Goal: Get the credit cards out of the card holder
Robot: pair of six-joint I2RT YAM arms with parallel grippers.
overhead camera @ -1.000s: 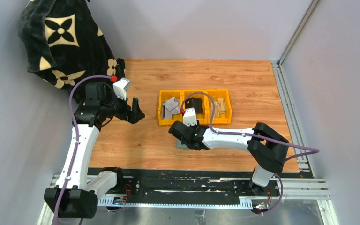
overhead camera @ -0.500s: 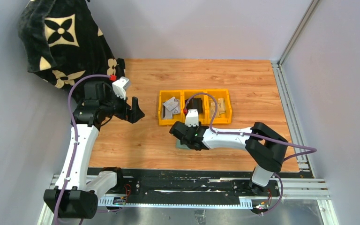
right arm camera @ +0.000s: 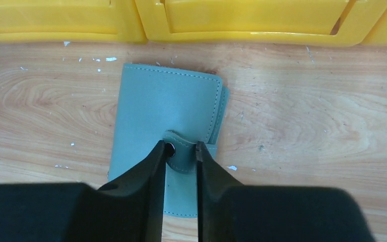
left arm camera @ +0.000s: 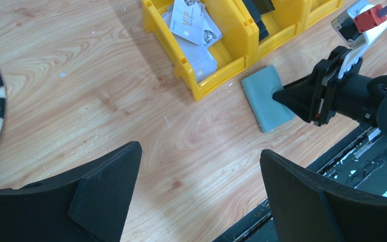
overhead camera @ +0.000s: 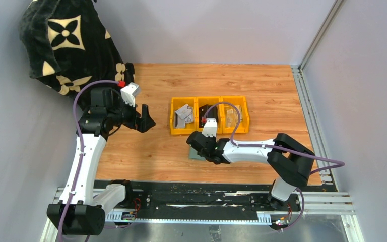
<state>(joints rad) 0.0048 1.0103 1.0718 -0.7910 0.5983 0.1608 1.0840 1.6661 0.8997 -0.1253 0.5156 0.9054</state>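
The card holder (right arm camera: 156,111) is a sage-green folded wallet lying flat on the wood, just in front of the yellow bins; it also shows under the right arm (overhead camera: 196,154) and in the left wrist view (left arm camera: 262,98). My right gripper (right arm camera: 181,146) is low over it, fingers narrowed on both sides of its small closure tab (right arm camera: 184,156) with the snap. The holder is folded shut, so the credit cards are hidden. My left gripper (left arm camera: 199,154) hangs wide open above bare wood to the left (overhead camera: 145,119), holding nothing.
Three joined yellow bins (overhead camera: 209,132) stand behind the holder: pale cards marked VIP (left arm camera: 194,25) in the left one, a black item (overhead camera: 210,111) in the middle, tan pieces (overhead camera: 237,115) in the right. A black patterned cloth (overhead camera: 65,40) hangs at the back left. A metal rail (overhead camera: 196,196) runs along the near edge.
The right gripper has shifted slightly right and down and its fingers have narrowed onto the tab. The left arm has not moved.
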